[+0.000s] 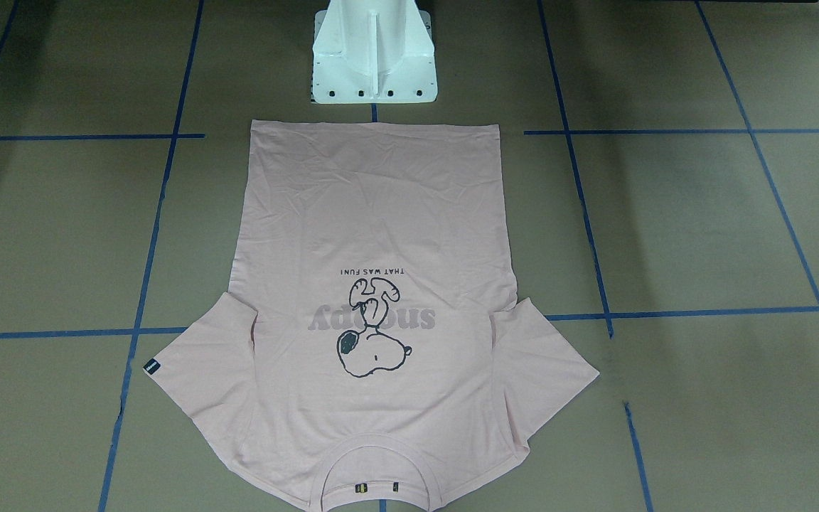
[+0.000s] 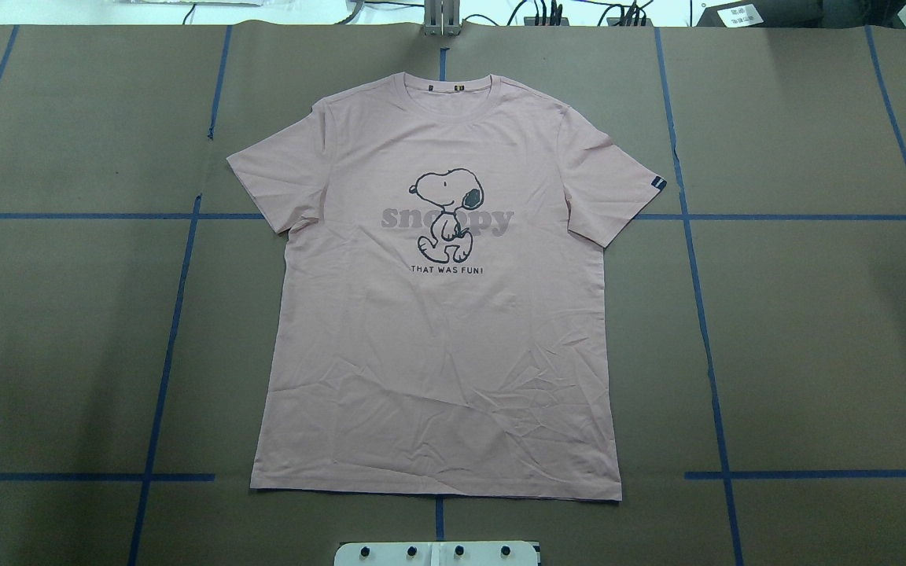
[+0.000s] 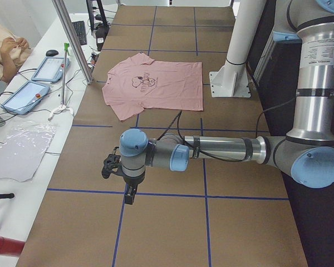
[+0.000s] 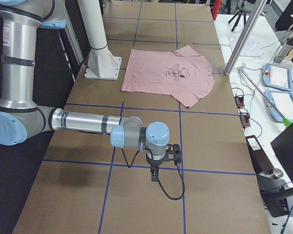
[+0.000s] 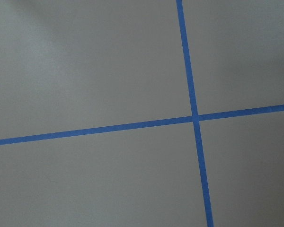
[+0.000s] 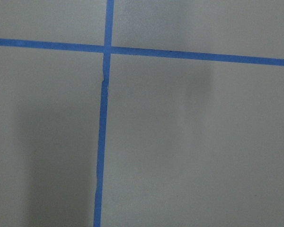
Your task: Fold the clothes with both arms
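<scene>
While the T-shirt (image 2: 437,354) lies flat, edges exposed, left gripper (image 3: 130,196) and right gripper (image 4: 154,174) hang well apart from it; whether either one's jaws are spread can't be made out.

The left arm (image 3: 222,148) is standing upright, bending at the elbow and stretching out level, with the left gripper (image 3: 130,196) pointing straight down. The right arm (image 4: 83,122) is holding the same pose at the opposite end, its right gripper (image 4: 154,174) pointing down too. I can't tell whether either gripper's fingers are parted.
</scene>
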